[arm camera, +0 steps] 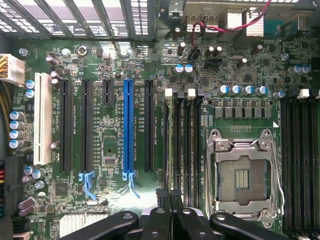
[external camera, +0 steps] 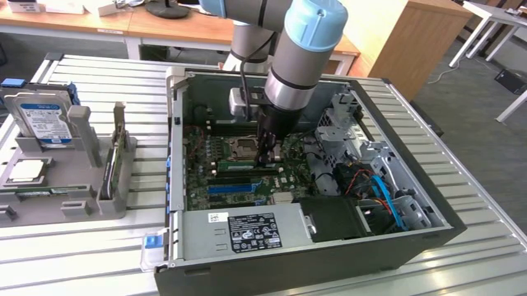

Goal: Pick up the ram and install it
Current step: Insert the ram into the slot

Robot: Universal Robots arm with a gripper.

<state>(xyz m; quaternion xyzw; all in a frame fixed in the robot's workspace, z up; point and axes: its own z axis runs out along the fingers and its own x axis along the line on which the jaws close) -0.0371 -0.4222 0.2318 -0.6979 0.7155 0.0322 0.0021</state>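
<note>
Gripper (external camera: 265, 160) clamped narrowly on the ram (external camera: 236, 164); ram on edge, long axis along the memory slot (arm camera: 186, 145).

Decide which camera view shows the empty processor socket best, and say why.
The wrist view: the processor socket faces the camera squarely, with its metal frame and contacts plain to see. The exterior view shows the socket small and at a slant.

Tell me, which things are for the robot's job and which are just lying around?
For the job: ram, claw, memory slots, motherboard.
Just lying about: hard drive, processor chip, grey holder.
</note>
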